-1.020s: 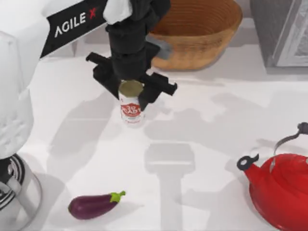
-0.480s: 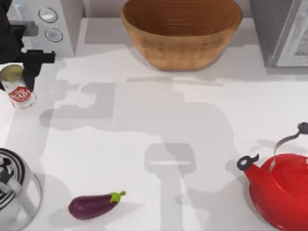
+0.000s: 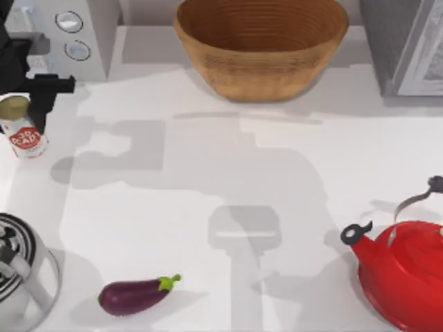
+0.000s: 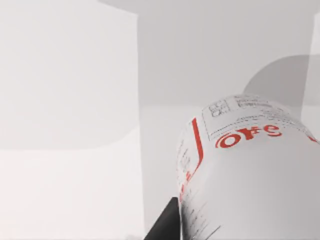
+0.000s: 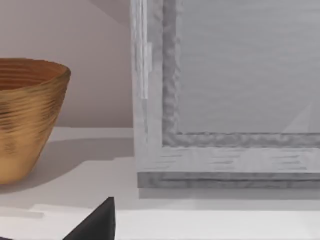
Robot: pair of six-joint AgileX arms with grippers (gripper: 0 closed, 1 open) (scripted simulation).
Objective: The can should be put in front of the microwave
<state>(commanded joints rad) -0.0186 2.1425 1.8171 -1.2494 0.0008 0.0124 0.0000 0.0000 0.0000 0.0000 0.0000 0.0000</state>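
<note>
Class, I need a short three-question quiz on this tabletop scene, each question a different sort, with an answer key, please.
1. True or false: the can lies on its side beside the eggplant.
2. Which thing does the left pincer hold? A) the red kettle B) the can C) the woven basket
3. Fill in: the can is at the top view's ____ edge, just in front of the microwave.

Key:
1. False. It is upright in the left pincer, far from the eggplant.
2. B.
3. Left.
</note>
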